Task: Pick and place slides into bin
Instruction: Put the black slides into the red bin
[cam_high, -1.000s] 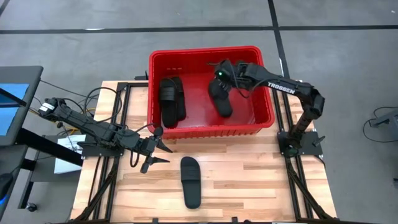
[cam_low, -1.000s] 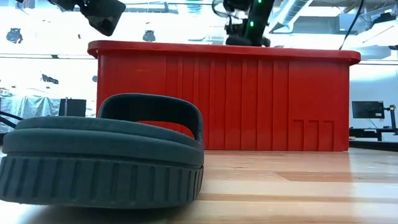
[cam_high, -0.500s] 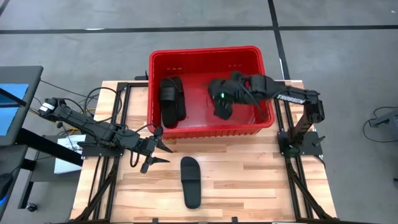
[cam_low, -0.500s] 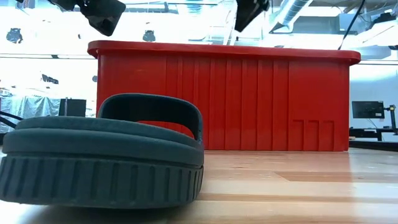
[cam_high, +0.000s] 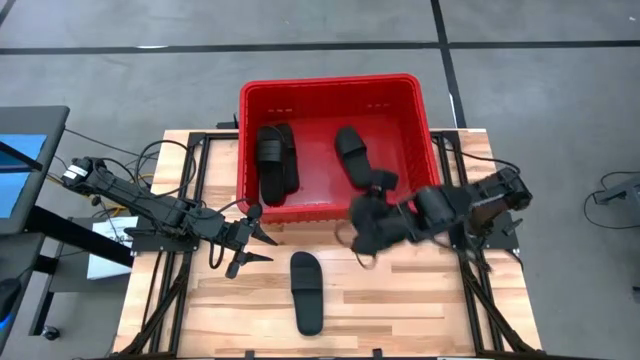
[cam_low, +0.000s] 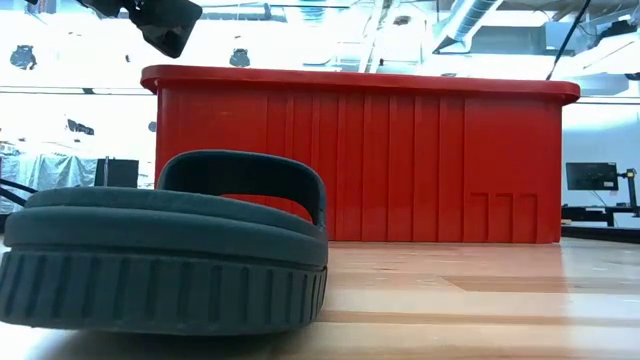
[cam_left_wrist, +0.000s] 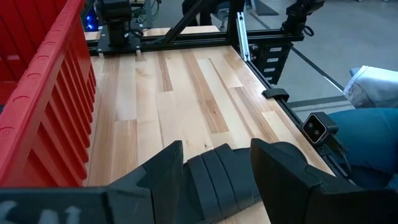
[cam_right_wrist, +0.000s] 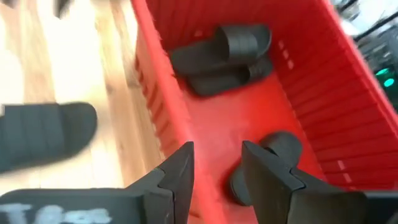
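The red bin (cam_high: 330, 95) stands at the table's far middle. Two black slides (cam_high: 276, 160) lie stacked on its floor at the left, and a third slide (cam_high: 352, 155) lies to their right. The fourth slide (cam_high: 307, 291) lies flat on the table near the front edge and fills the low view's near left (cam_low: 160, 250). My right gripper (cam_high: 360, 232) is open and empty just outside the bin's near wall; its wrist view (cam_right_wrist: 214, 180) looks into the bin. My left gripper (cam_high: 250, 246) is open and empty, left of the table slide (cam_left_wrist: 217, 180).
The bin's near wall (cam_low: 360, 160) stands between the table slide and the bin's inside. Bare wooden tabletop (cam_high: 420, 300) lies right of the table slide. Black frame rails (cam_high: 180, 200) run along both table sides.
My right gripper has swept from above the bin's far right part toward the table's near edge, out over the bin's near wall. The third slide stays on the bin floor. My left arm has kept still.
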